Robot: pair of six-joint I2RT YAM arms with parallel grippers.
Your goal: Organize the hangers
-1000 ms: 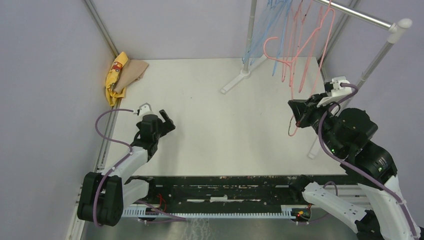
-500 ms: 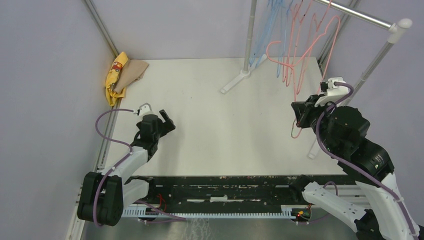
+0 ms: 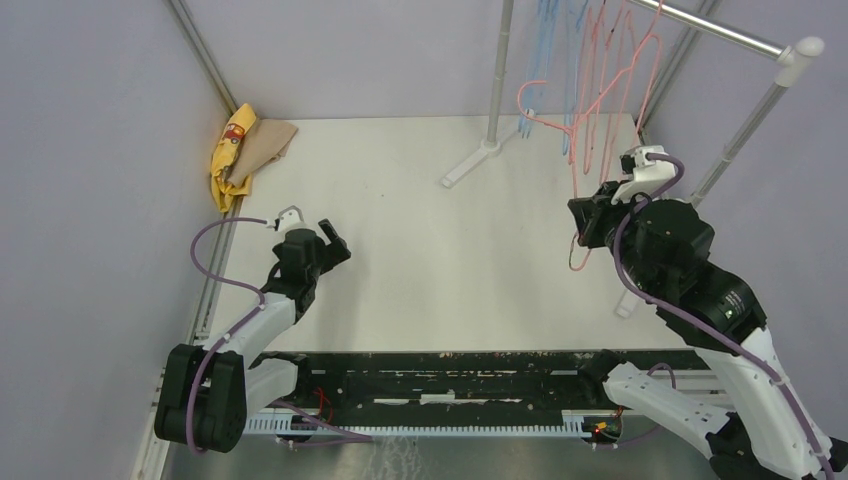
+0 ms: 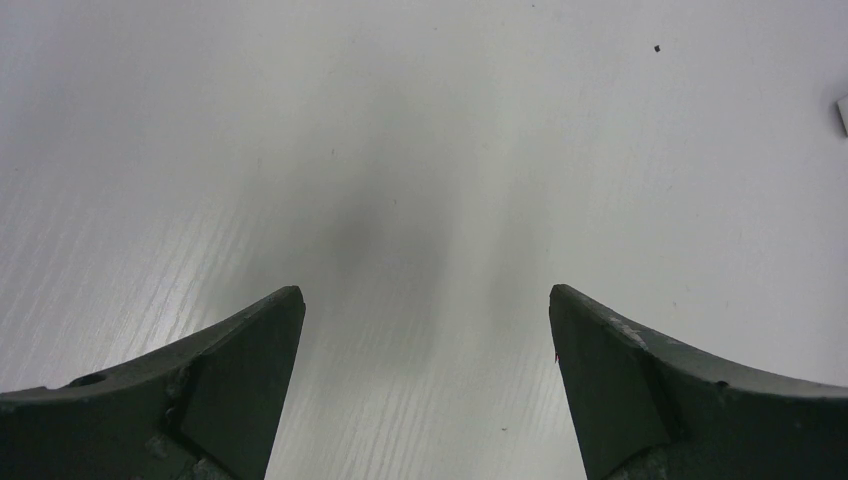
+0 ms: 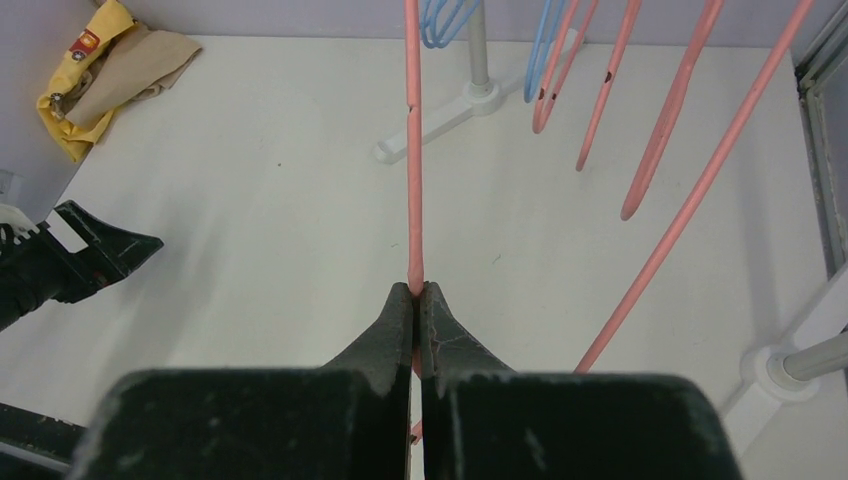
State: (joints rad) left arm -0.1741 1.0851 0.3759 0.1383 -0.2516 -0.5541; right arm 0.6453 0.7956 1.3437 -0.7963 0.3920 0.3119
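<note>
My right gripper (image 5: pixel 415 291) (image 3: pixel 582 218) is shut on the straight wire of a pink hanger (image 5: pixel 412 150), which rises from the jaws toward the rack. This hanger's hook (image 3: pixel 522 98) curls out to the left of the other hangers. More pink hangers (image 3: pixel 612 60) (image 5: pixel 668 125) and light blue hangers (image 3: pixel 548 22) (image 5: pixel 545 45) hang from the rack rail (image 3: pixel 722 28) at the back right. My left gripper (image 4: pixel 425 300) (image 3: pixel 328 240) rests open at the table's left, with only bare white tabletop between its fingers.
The rack's left pole (image 3: pixel 497 70) stands on a white foot (image 3: pixel 468 165) at the back. Its right post (image 3: pixel 745 130) slants down beside my right arm to a foot (image 3: pixel 628 305). A yellow and tan cloth (image 3: pixel 245 145) lies in the back left corner. Walls close both sides.
My right arm has moved left and farther from the near edge with the pink hanger in its grip, and the hanger's hook has swung left. The left arm has not moved.
</note>
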